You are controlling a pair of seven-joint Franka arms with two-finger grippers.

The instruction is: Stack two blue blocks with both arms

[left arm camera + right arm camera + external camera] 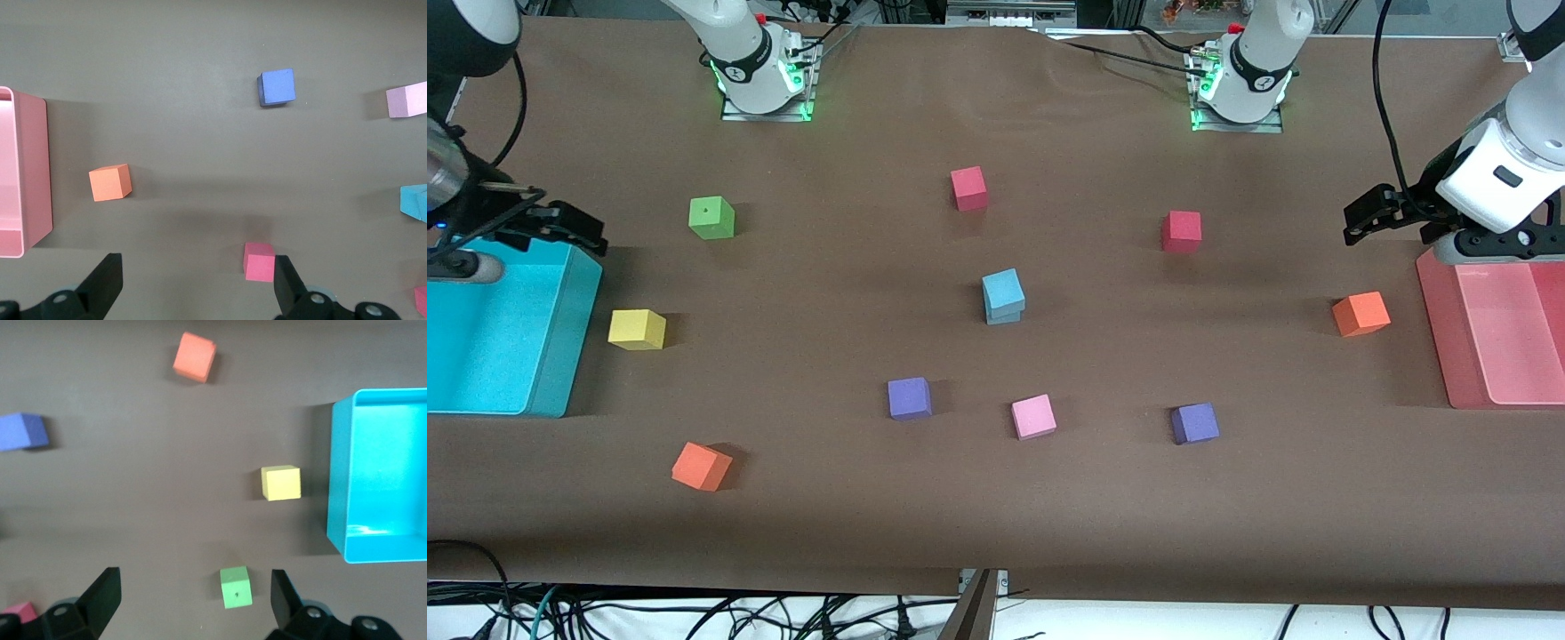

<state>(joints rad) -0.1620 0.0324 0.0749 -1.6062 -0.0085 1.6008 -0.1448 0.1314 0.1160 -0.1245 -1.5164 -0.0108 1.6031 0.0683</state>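
Brown table cloth [996,516], two blue blocks [1003,297] stacked mid-frame, left gripper [197,283] and right gripper [193,599] wide open, holding nothing, at the frame's edges.

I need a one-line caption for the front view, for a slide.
Two blue blocks stacked mid-table; left gripper open beside the pink bin, right gripper open beside the cyan bin.

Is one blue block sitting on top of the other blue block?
Yes, the top blue block rests on the bottom blue block near the middle of the table, turned slightly askew.
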